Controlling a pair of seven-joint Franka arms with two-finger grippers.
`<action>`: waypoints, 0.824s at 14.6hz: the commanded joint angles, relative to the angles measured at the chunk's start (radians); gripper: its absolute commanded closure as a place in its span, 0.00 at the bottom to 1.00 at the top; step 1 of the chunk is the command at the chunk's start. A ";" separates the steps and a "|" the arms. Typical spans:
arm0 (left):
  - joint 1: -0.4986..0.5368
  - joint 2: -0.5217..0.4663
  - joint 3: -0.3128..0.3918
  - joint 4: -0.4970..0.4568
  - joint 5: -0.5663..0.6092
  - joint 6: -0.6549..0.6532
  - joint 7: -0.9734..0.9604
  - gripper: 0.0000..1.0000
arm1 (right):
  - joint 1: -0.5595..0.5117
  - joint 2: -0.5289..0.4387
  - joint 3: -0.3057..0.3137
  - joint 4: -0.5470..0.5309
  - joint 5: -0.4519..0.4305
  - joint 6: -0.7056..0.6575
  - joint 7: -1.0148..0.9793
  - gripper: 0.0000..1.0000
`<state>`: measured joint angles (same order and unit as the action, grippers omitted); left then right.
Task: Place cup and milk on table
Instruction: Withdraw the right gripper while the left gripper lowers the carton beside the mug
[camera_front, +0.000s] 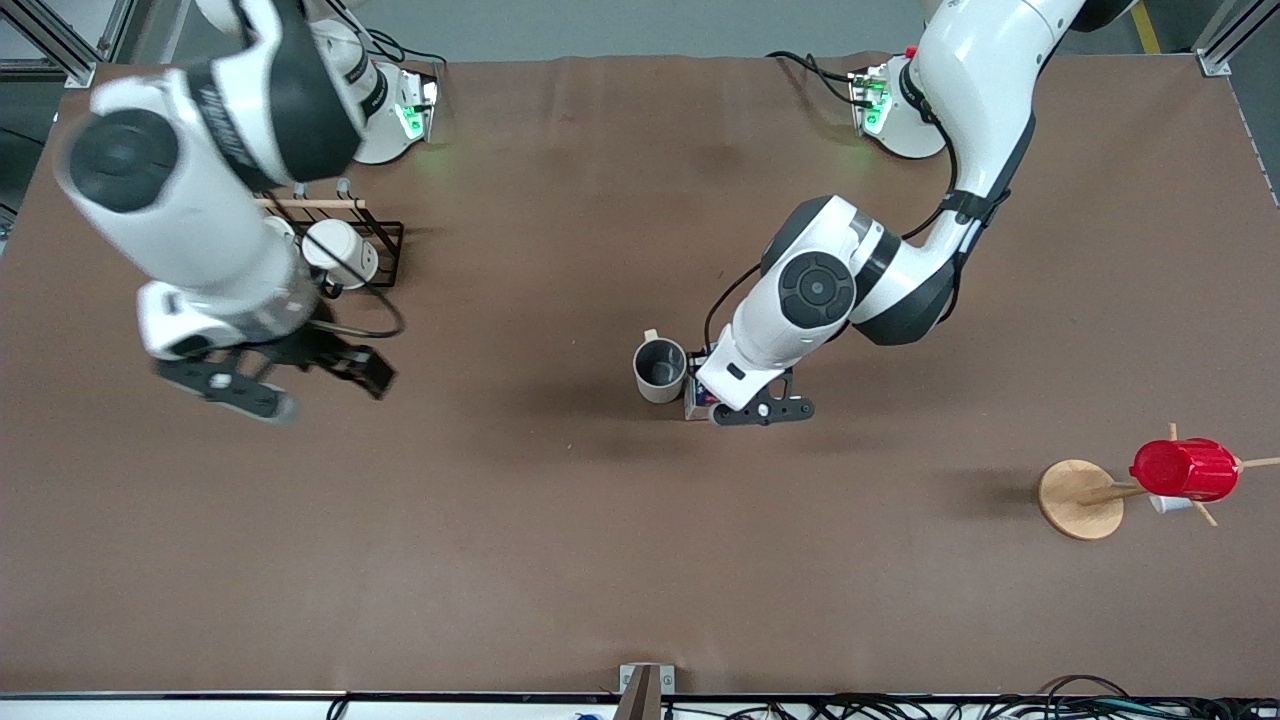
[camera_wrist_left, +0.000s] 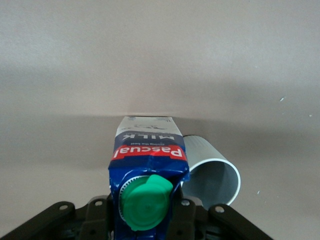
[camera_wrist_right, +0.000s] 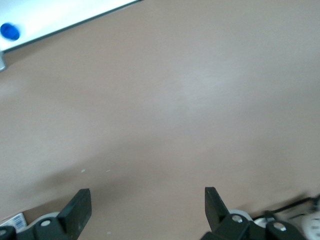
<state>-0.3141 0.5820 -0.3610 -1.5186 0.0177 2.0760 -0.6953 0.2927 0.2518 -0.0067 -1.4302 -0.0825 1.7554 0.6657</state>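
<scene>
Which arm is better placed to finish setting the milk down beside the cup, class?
The left: the left gripper is shut on the milk, right beside the cup standing on the table. The right gripper hangs open and empty near the mug rack.

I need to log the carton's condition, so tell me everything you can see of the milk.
The milk is a small dark blue and white gable-top carton, seemingly paperboard, with a round green cap, a red band and "MILK" lettering. It stands at mid-table beside the cup, toward the left arm's end. The left gripper is shut on it near the cap.
</scene>
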 joint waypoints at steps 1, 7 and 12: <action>-0.020 0.004 0.002 0.006 0.013 -0.014 -0.009 0.62 | -0.099 -0.095 0.022 -0.035 -0.020 -0.081 -0.140 0.00; -0.023 0.009 0.002 0.002 0.013 -0.014 -0.010 0.38 | -0.213 -0.128 0.022 0.117 -0.010 -0.336 -0.323 0.00; -0.017 -0.024 0.011 0.014 0.022 -0.019 -0.007 0.00 | -0.285 -0.144 0.025 0.120 0.036 -0.392 -0.417 0.00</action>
<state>-0.3314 0.5861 -0.3594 -1.5163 0.0191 2.0726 -0.6954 0.0729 0.1165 -0.0030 -1.3147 -0.0772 1.3804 0.3217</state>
